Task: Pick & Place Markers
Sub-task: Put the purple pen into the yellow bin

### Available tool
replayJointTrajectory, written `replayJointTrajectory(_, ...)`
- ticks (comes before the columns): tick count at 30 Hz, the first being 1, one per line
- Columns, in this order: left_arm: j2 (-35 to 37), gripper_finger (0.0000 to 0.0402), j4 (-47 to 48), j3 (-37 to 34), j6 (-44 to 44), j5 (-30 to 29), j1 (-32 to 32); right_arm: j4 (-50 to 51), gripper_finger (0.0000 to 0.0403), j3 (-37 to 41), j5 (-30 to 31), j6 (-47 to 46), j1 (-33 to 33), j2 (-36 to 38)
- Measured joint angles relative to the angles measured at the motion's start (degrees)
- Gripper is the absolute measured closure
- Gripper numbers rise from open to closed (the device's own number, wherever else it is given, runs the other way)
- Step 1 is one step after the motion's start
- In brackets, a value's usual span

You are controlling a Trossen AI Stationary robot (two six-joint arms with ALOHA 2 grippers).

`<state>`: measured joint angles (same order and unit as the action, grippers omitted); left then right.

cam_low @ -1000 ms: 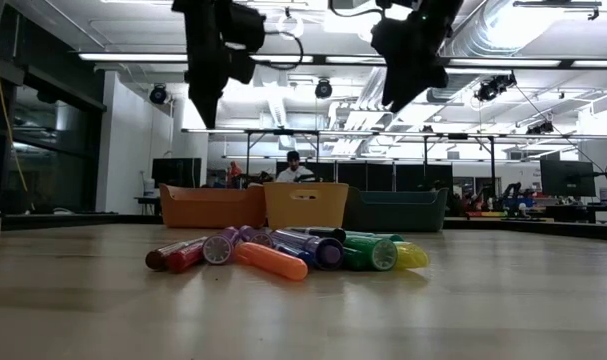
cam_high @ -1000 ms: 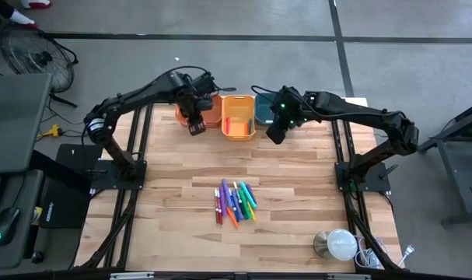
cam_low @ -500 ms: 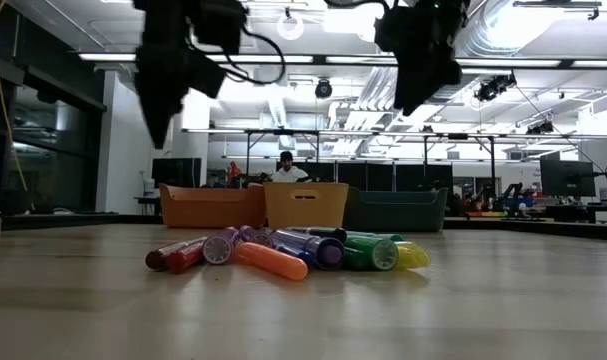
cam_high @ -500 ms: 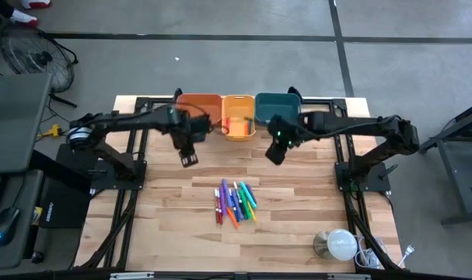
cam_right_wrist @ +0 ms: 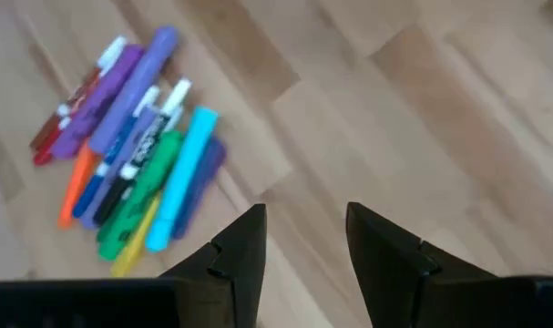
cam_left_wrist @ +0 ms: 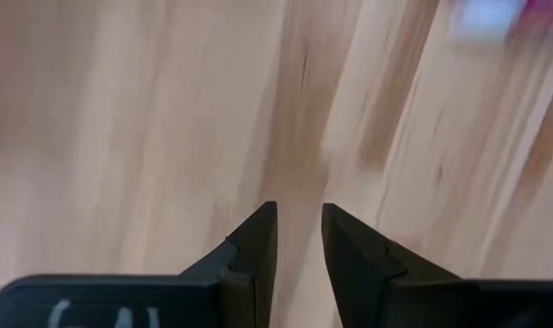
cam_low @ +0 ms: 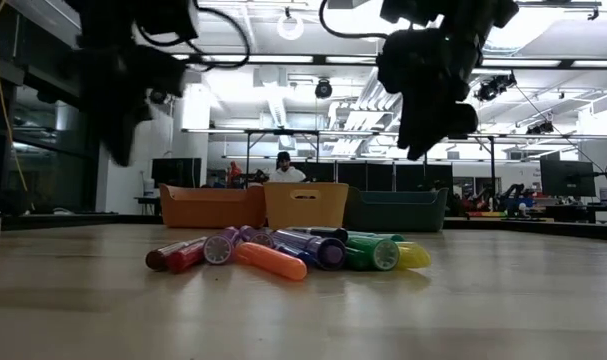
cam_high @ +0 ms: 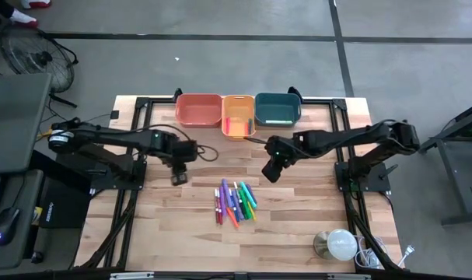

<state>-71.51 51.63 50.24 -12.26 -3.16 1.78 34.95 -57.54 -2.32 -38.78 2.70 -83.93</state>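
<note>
The markers [cam_high: 235, 202] lie heaped mid-surface [cam_high: 298, 218], well short of the three bins [cam_high: 238, 113]. The left gripper [cam_high: 178, 176] and right gripper [cam_high: 272, 169] flank the heap above it, both empty, fingers apart.

Three bins [cam_high: 239, 113] along table's [cam_high: 298, 225] far edge, lamp [cam_high: 338, 245] near corner

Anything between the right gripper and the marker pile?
Nothing visible. The right gripper hangs open above bare table, just back-right of the markers, with only wood between them. The left gripper is off to the pile's other side.
</note>
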Motion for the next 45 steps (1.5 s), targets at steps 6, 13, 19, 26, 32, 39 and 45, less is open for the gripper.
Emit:
replayJointTrajectory(6, 4.23, 0.0314, -7.46, -6.88, 3.25, 1.06, 0.08, -3.13, 0.0265, -1.58, -2.22, -1.44, -0.59, -1.52)
replayJointTrajectory(13, 5.95, 0.0314, -15.92, -11.59, 6.96, 1.27, 0.16, -4.81, 0.0266, -4.93, -1.01, -4.69, -2.55, -4.66)
replayJointTrajectory(19, 5.83, 0.0314, -20.35, -12.91, 10.62, 4.06, 0.47, -3.47, 0.0266, -8.83, -1.17, -6.77, -3.52, -10.88)
replayJointTrajectory(26, 5.78, 0.0314, -21.79, -14.45, 10.93, 5.68, 0.46, 4.2, 0.0266, -14.1, -0.93, -12.17, -3.93, -18.07)
replayJointTrajectory(32, 5.78, 0.0314, -21.98, -14.47, 7.41, 6.07, 0.46, 7.03, 0.0266, -15.67, -0.98, -13.82, -5.21, -21.25)
replayJointTrajectory(39, 5.78, 0.0314, -22.35, -14.47, 0.35, 6.64, 0.46, 6.09, 0.0266, -15.64, 1.2, -13.76, -8.42, -23.03)
replayJointTrajectory(45, 5.78, 0.0314, -23.26, -14.47, -2.81, 8.76, 0.46, 4.02, 0.0265, -15.62, 2.78, -13.46, -10.17, -23.25)
